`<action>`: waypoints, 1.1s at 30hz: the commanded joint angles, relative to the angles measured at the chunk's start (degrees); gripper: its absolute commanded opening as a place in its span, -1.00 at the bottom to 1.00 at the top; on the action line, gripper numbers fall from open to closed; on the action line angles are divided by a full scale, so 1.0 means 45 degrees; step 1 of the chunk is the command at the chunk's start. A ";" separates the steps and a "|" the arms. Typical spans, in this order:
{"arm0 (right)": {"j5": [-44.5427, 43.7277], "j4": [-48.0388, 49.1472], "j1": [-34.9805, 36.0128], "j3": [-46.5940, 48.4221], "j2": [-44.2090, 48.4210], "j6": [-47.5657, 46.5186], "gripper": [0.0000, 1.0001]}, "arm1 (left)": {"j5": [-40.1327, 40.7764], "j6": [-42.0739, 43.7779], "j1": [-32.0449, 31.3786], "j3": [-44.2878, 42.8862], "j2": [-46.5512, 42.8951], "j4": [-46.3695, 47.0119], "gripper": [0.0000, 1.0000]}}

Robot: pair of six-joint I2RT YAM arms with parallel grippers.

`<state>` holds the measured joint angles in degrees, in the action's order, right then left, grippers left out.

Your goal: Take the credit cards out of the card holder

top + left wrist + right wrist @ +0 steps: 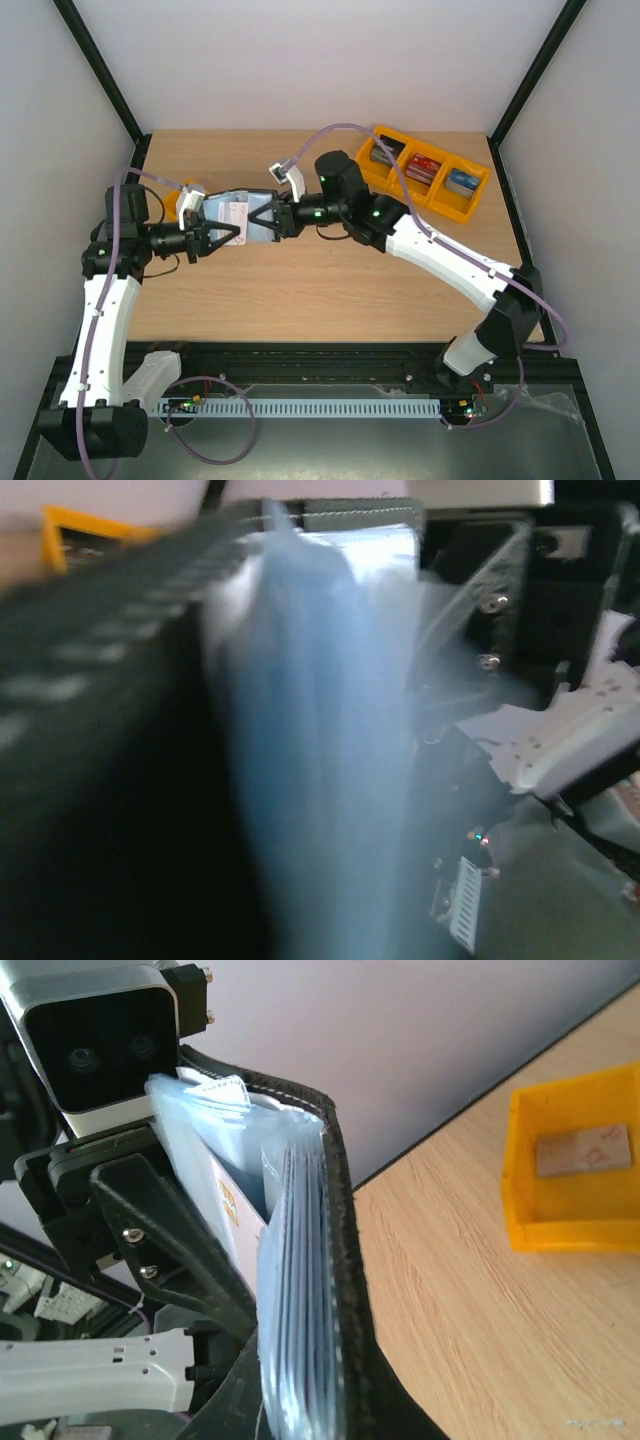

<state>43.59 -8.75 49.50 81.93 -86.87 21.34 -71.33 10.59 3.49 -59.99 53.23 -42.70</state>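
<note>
The black card holder (pixel 248 218) hangs open above the table between my two grippers. My left gripper (pixel 218 234) is shut on its left side and my right gripper (pixel 272 218) is shut on its right side. A pale credit card (pixel 237 212) with red marks shows among its grey-blue pockets. In the right wrist view the black cover (pixel 345 1260) and clear pockets (pixel 295 1310) fill the middle, with a white card (pixel 232 1222) between sleeves. In the left wrist view the cover (pixel 100 760) and blurred pockets (pixel 320 750) hide my own fingers.
A yellow tray (pixel 430 172) with three compartments of thick card stacks stands at the back right. A small yellow tray (pixel 575 1185), holding one pale card (pixel 585 1150), sits on the table behind the left gripper (pixel 171 209). Black frame posts stand at the table's back corners.
</note>
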 commanded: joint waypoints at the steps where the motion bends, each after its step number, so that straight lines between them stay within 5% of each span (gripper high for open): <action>1: -0.0411 0.0420 -0.0003 0.1122 -0.0402 0.1738 -0.97 | 0.0799 -0.2126 -0.0207 0.0928 -0.0138 0.1932 -0.94; 7: -0.1522 -0.1075 -0.0179 0.1398 -0.0331 0.0391 -0.97 | 0.1228 -0.1861 -0.0151 0.0585 -0.0149 0.1639 -0.95; 11: -0.3475 -0.2869 -0.0286 0.1839 -0.0172 -0.1015 -0.52 | 0.1987 -0.2034 -0.0150 0.0832 -0.0208 0.1797 -0.95; 17: -0.5207 -0.3522 -0.0293 0.1404 0.1173 -0.2638 -0.33 | 0.4430 -0.2034 -0.0023 0.0980 -0.0335 0.1779 -0.95; 20: -0.4234 -0.2531 -0.0284 0.0718 0.1843 -0.2778 -0.34 | 0.4879 -0.2020 0.0005 0.1140 -0.0355 0.1867 -0.95; 26: 0.0857 0.2458 -0.0083 -0.1220 0.1838 -0.0811 -0.40 | 0.3433 -0.1972 0.0055 0.1163 -0.0259 0.1871 -0.95; 33: 0.0826 0.4498 -0.0081 -0.1394 0.0707 0.0753 -0.54 | 0.1528 -0.1811 0.0124 0.0929 -0.0189 0.1728 -0.95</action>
<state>44.47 2.74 49.10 75.57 -81.56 20.01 -57.04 2.11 3.57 -54.96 52.51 -35.46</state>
